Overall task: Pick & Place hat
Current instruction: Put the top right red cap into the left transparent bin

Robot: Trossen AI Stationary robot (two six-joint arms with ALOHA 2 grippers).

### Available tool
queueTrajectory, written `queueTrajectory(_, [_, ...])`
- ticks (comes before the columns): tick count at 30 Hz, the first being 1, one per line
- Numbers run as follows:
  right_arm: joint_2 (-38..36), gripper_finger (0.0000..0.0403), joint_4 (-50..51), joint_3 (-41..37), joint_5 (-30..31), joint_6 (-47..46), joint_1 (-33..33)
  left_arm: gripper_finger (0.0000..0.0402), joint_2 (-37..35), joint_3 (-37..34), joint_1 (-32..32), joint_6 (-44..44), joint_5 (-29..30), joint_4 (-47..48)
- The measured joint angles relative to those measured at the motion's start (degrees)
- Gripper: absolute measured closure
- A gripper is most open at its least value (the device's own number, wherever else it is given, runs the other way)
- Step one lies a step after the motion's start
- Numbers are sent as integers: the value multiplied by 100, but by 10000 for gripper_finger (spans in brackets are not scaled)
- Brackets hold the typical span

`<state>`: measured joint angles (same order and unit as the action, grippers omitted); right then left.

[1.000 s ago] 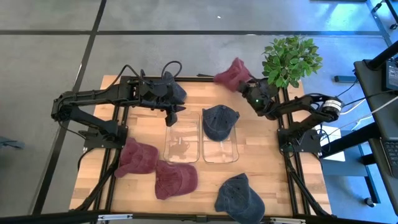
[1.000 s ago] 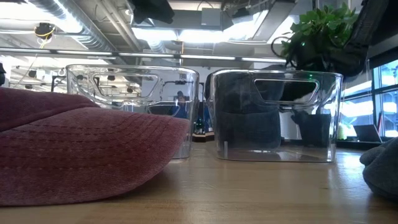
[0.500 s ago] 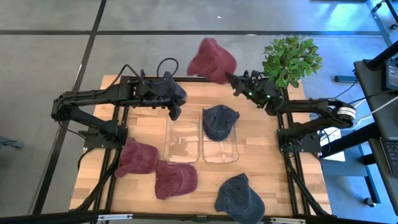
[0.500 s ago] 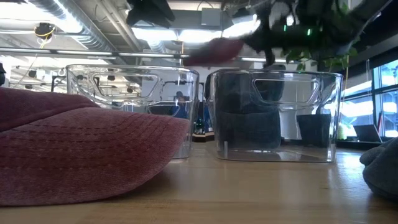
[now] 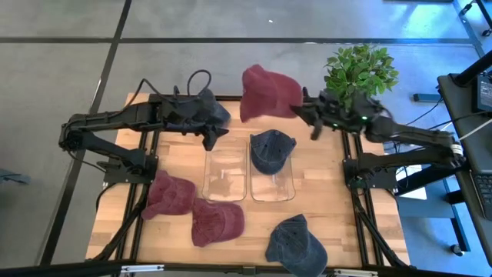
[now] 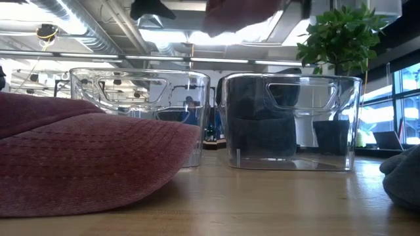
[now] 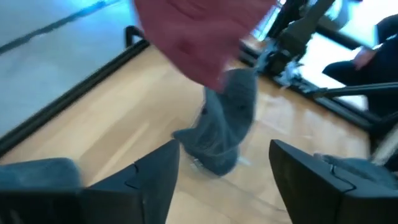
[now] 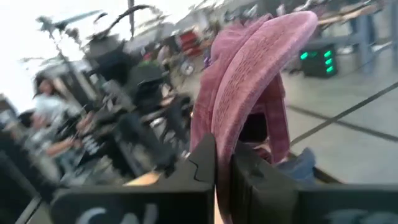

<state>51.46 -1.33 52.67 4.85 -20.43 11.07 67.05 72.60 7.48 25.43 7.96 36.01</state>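
My right gripper (image 5: 302, 108) is shut on a maroon hat (image 5: 269, 92), held high over the table's far edge, behind the two clear bins. The hat also shows at the top of the low view (image 6: 237, 9) and in the left wrist view (image 7: 199, 37). The left bin (image 5: 224, 175) holds nothing. The right bin (image 5: 286, 185) holds a blue hat (image 5: 272, 150) resting on its floor. My left gripper (image 5: 211, 137) is open and empty above the far end of the left bin. My right gripper pinches the maroon hat between its two fingers at a folded edge (image 8: 225, 134). The fingers come level from the table's right side. The hat is lifted clear and reaches out past the fingertips toward the table's left.
Two maroon hats (image 5: 169, 194) (image 5: 217, 221) lie near the table's front left, and one fills the low view's foreground (image 6: 85, 157). Another blue hat (image 5: 296, 242) lies at the front edge. A potted plant (image 5: 360, 73) stands at the far right corner.
My right gripper has risen from the table's far right corner and carried the maroon hat up and toward the table's left. The hat now hangs higher and is turned about, spread wider in the high view.
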Motion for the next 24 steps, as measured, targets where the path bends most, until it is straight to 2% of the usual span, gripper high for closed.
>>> queueTrajectory(4, [-384, 387, 1051, 430, -1, -31, -465, 153, -36, 0, -118, 396, -42, -361])
queueTrajectory(7, [-614, 387, 1394, 516, -21, -177, -857, 156, 37, -2, -179, 541, -253, -1067])
queueTrajectory(11, [-817, 387, 1367, 516, -43, -282, -1299, 161, 247, -2, -227, 542, -715, -2063])
queueTrajectory(19, [-842, 387, 1131, 516, -1, -343, -1742, 162, 554, -4, -224, 561, -826, -2706])
queueTrajectory(24, [-721, 387, 967, 516, 6, -481, -1804, 162, 706, -4, -224, 435, -1272, -3437])
